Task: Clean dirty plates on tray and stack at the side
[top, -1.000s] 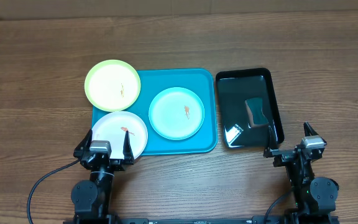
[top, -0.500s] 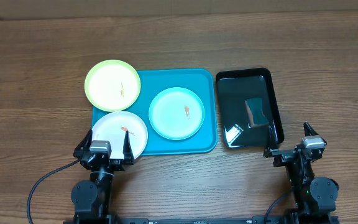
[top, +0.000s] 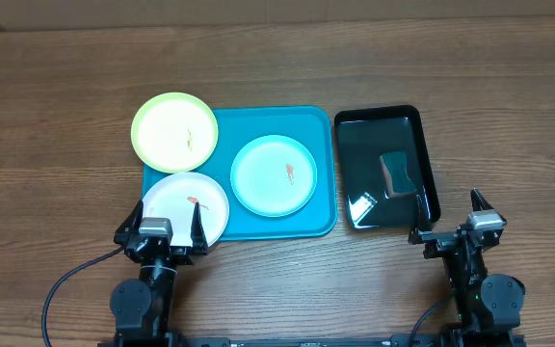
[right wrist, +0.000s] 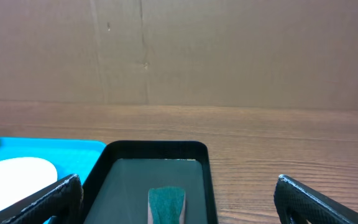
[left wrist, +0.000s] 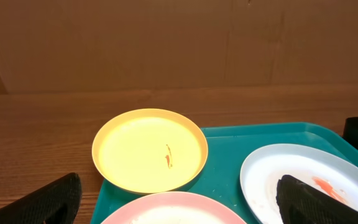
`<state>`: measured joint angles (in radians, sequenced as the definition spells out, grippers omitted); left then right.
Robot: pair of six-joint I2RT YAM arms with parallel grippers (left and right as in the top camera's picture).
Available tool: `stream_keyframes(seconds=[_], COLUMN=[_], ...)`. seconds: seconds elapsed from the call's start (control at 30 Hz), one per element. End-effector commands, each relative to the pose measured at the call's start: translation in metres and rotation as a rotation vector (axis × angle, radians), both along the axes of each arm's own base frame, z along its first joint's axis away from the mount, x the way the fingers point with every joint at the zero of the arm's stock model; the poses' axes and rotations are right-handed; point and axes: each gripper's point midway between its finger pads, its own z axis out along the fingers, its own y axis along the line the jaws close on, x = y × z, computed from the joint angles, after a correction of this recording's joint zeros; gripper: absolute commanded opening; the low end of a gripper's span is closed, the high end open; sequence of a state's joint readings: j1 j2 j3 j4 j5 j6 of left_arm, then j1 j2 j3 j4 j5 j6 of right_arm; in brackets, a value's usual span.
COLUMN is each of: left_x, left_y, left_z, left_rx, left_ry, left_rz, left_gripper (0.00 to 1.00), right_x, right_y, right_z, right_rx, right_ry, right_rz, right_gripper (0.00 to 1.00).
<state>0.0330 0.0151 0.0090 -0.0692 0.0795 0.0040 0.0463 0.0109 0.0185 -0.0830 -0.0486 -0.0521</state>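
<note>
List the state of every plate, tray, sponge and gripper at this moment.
yellow-green plate: smeared, overhanging the tray's far-left corner, unstacked
white plate: smeared, overhanging the tray's near-left edge
pale blue plate: smeared, lying fully inside the tray
turquoise tray: carrying all three plates
black tray: holding only the sponge
sponge: lying in the black tray, untouched
left gripper: open, empty
right gripper: open, empty

I see a brown wood-grain surface (top: 56,106) carrying the turquoise tray (top: 321,125) and, just to its right, a glossy black tray (top: 362,145).
</note>
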Motion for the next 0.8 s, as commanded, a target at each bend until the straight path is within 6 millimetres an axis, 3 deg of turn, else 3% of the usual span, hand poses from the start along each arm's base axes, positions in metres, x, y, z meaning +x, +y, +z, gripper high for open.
stream_keyframes(seconds=[0.0,0.07,0.17,0.4,0.57,0.77], left_x=[0.000,0.000,-0.004,-0.021,-0.014,0.011], left_y=[-0.001,-0.004,-0.014,-0.018,-0.036,-0.046], left_z=[-0.001,0.000,0.018,0.077,0.115,0.132], left_rx=[0.018,0.002,-0.139,-0.206,-0.152,-0.220], left_ry=[0.000,-0.006,-0.021,0.065,0.309,0.799], left_rz=[-0.008,-0.021,-0.072,-0.079,-0.184,-0.222], left_gripper=[1.00,1.00,1.00,1.00,1.00,1.00], right_x=[0.000,0.000,0.000,0.000,0.000,0.000], right_y=[0.000,0.000,0.000,0.000,0.000,0.000], right_z=[-0.002,-0.002,-0.002,-0.002,-0.002,-0.002], right_rx=[0.008,0.008,0.008,0.008,0.008,0.008], right_ry=[0.000,0.000,0.000,0.000,0.000,0.000], right_rz=[0.003,0.003,0.003,0.003,0.003,0.003], right_gripper=[1.00,1.00,1.00,1.00,1.00,1.00])
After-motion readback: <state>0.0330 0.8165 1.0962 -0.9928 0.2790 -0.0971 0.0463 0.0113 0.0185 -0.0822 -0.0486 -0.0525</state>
